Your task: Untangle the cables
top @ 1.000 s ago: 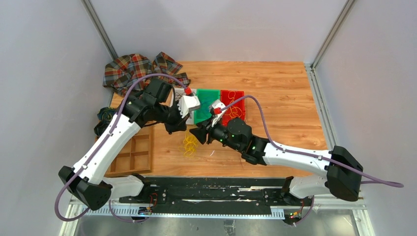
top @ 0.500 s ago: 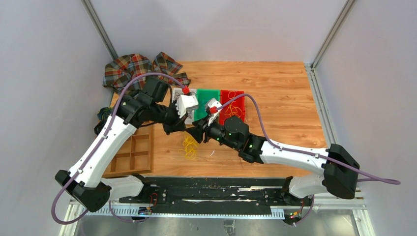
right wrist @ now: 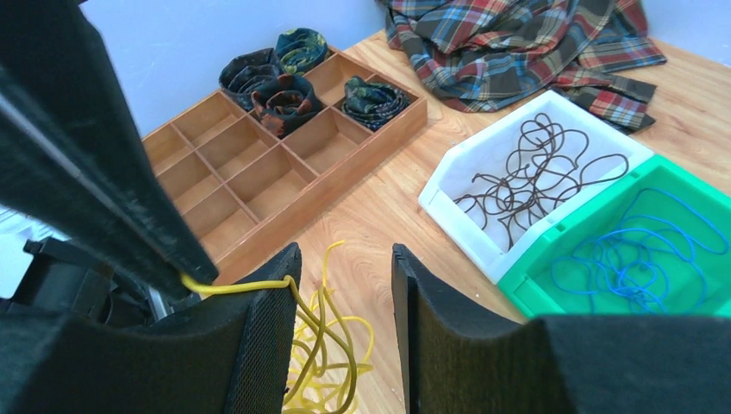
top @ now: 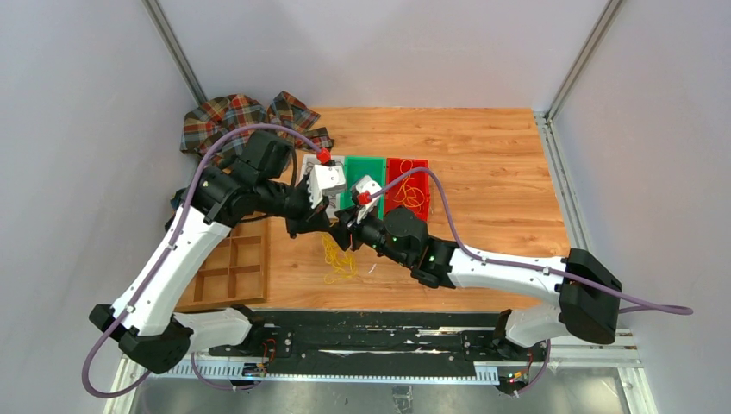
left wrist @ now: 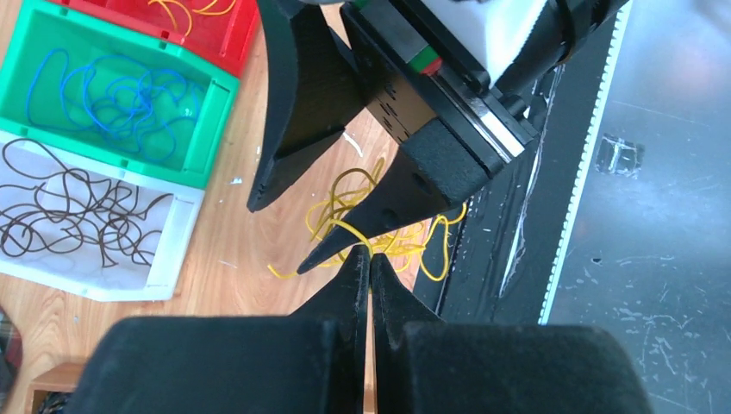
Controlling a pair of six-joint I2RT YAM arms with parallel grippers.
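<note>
Left gripper (left wrist: 369, 261) is pinched shut on the cables (right wrist: 321, 341), a yellow strand running sideways from its tips to the hanging bunch; right gripper (right wrist: 345, 259), half open and empty, sits just beside, one strand crossing its finger

There are three bins: one white bin (right wrist: 448, 207), one green bin (right wrist: 552, 302) and one red bin (top: 418, 168). One wooden tray (right wrist: 259, 172) holds four rolled bundles (right wrist: 284, 99). There is also one plaid cloth (right wrist: 517, 43) and one yellow cable bunch (right wrist: 323, 336).

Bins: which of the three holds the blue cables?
The green bin, mid-row, between the white bin of brown cables and the red bin of yellow cables.
</note>
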